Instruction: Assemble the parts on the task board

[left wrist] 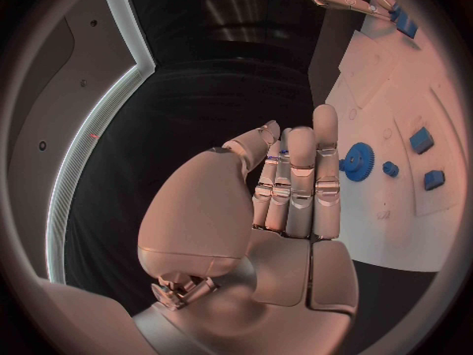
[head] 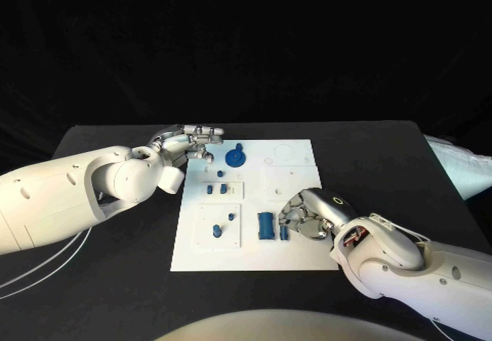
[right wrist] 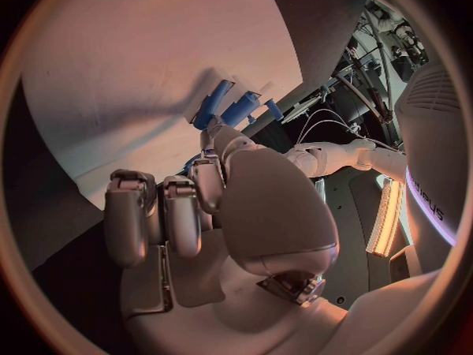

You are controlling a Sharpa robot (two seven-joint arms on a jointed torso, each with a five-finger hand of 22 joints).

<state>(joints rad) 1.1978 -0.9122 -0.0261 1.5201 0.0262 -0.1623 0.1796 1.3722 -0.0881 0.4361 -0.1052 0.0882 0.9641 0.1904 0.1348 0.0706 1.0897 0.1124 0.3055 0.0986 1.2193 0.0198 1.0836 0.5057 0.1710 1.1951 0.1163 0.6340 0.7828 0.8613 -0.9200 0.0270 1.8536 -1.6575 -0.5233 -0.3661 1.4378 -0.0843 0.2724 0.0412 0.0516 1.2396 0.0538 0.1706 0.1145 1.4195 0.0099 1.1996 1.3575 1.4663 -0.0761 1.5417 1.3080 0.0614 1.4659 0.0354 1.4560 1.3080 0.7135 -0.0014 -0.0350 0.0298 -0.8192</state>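
The white task board (head: 292, 153) lies in the middle of the black table. A blue gear (head: 236, 155) stands near its far left corner. My left hand (head: 190, 145) hovers at that corner, fingers (left wrist: 300, 177) stretched out side by side right next to the gear (left wrist: 357, 162), holding nothing. A blue cylinder (head: 266, 226) lies near the board's front edge. My right hand (head: 313, 213) is curled just right of it, holding nothing, with a small blue part (head: 286, 231) on the board just left of its fingers. In the right wrist view that part (right wrist: 193, 164) peeks out beyond the fingers of my right hand (right wrist: 236, 213).
Several small blue parts (head: 216, 190) sit in recessed plates on the board's left half, with more (head: 217, 229) nearer the front. Bare black table (head: 113, 277) surrounds the board. A pale object (head: 461, 167) lies past the table's right edge.
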